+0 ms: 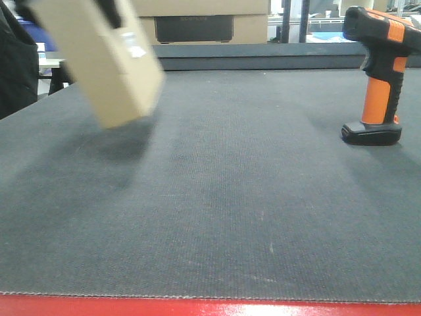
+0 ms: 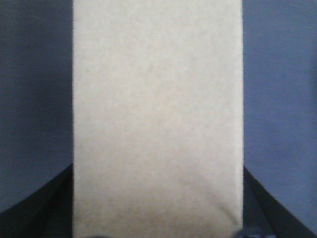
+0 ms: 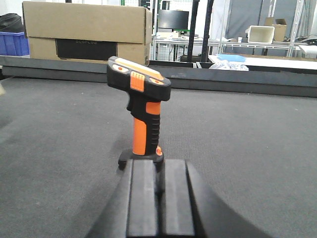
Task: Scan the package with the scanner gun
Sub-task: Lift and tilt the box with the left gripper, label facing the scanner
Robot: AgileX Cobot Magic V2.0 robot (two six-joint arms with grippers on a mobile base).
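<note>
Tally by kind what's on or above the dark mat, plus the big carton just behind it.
package, held off the mat: 1
scanner gun, standing on its base: 1
large carton with a dark panel: 1
Total: 3

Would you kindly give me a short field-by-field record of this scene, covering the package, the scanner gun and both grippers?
package: tan box, held tilted above the mat, white label showing
left gripper: shut on the package
scanner gun: upright on its base on the mat, nothing touching it
right gripper: shut, empty, facing the scanner gun, apart from it
background: larger tan box with a dark panel
</note>
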